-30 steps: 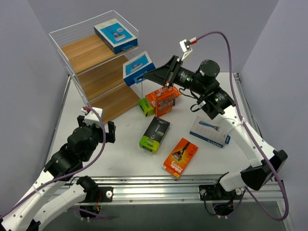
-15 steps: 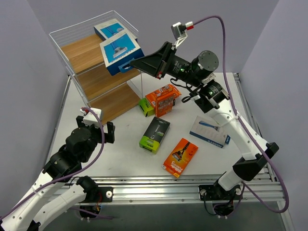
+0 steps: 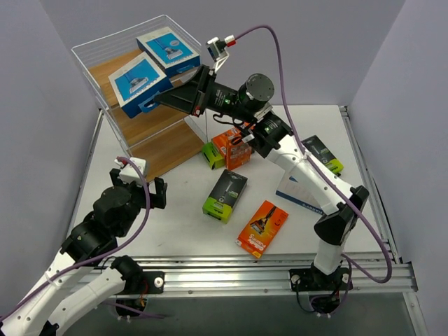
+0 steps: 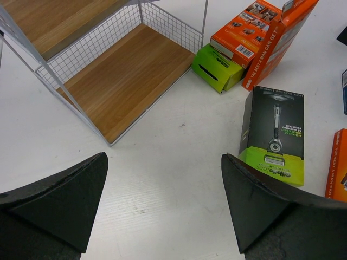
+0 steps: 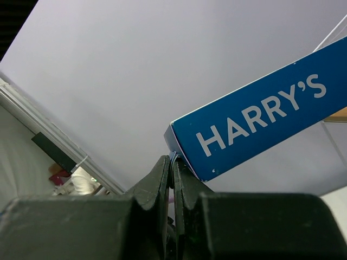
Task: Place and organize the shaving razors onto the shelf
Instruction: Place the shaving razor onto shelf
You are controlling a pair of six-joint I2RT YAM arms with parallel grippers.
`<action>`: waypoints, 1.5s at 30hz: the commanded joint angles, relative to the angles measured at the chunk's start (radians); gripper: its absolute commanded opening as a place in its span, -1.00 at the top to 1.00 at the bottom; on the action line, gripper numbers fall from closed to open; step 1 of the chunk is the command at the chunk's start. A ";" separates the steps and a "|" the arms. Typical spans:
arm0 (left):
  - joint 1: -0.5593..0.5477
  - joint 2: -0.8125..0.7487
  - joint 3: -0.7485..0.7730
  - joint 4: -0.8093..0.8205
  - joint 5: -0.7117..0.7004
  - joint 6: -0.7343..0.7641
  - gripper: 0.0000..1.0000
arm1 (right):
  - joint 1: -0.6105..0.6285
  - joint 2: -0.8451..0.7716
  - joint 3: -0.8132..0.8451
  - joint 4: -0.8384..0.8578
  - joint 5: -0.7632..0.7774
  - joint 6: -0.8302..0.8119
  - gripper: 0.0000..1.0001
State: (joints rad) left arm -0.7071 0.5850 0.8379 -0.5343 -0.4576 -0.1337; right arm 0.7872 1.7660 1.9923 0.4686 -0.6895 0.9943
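A: Entry one: blue-and-white razor pack [image 3: 138, 82]. Location?

B: Aloft beside the upper tiers of the shelf [image 3: 170, 150], near a second blue pack [image 3: 168, 50] lying on the top board. Exact tier below not determinable.

A: Held how?

B: Pinched at one thin edge by the right tool [image 3: 158, 103], clamped tight on a cardboard lip. Sticking out sideways from the tips, tilted.

A: Handling notes?

B: Judged light, stiff and boxy. Glossy card, so probably slippery under so narrow a pinch. Likely to swing or pivot on an edge hold; safer taken across the long sides. Corners crushable.

A: Left tool [image 4: 162, 184]?

B: Spread wide, holding nothing, hovering over the surface [image 4: 162, 135]. Black-and-lime pack [image 4: 274, 135] flat just ahead on its right, lowest shelf board ahead on its left.

A: Other stock?

B: Orange pack [image 3: 262, 228] flat on the surface, well apart from both tools.
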 commanded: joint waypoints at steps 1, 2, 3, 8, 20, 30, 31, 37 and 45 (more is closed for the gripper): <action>0.001 -0.013 0.003 0.034 0.011 0.009 -0.89 | 0.007 0.015 0.063 0.188 -0.025 0.032 1.00; 0.000 -0.014 0.003 0.034 0.011 0.011 -0.89 | 0.006 0.030 0.066 0.206 -0.027 0.046 1.00; -0.002 -0.014 0.001 0.034 0.011 0.009 -0.89 | 0.007 0.039 0.071 0.211 -0.025 0.049 1.00; -0.006 -0.022 0.001 0.034 0.013 0.009 -0.89 | 0.006 0.078 0.080 0.237 -0.022 0.059 1.00; -0.017 -0.030 0.000 0.036 0.014 0.009 -0.89 | -0.026 0.110 -0.003 0.364 -0.012 0.148 1.00; -0.020 -0.036 0.000 0.036 0.011 0.011 -0.89 | -0.054 0.144 -0.035 0.406 -0.005 0.216 1.00; -0.020 -0.036 0.000 0.036 0.011 0.011 -0.89 | -0.057 0.145 -0.046 0.418 -0.005 0.222 1.00; -0.020 -0.037 -0.002 0.036 0.011 0.011 -0.89 | -0.072 0.159 -0.084 0.470 0.004 0.267 1.00; -0.022 -0.036 -0.002 0.037 0.010 0.011 -0.89 | -0.088 0.159 -0.142 0.473 0.062 0.274 1.00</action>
State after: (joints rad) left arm -0.7250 0.5564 0.8360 -0.5343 -0.4553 -0.1337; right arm 0.7090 1.9285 1.8584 0.8219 -0.6609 1.2598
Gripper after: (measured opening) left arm 0.945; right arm 0.007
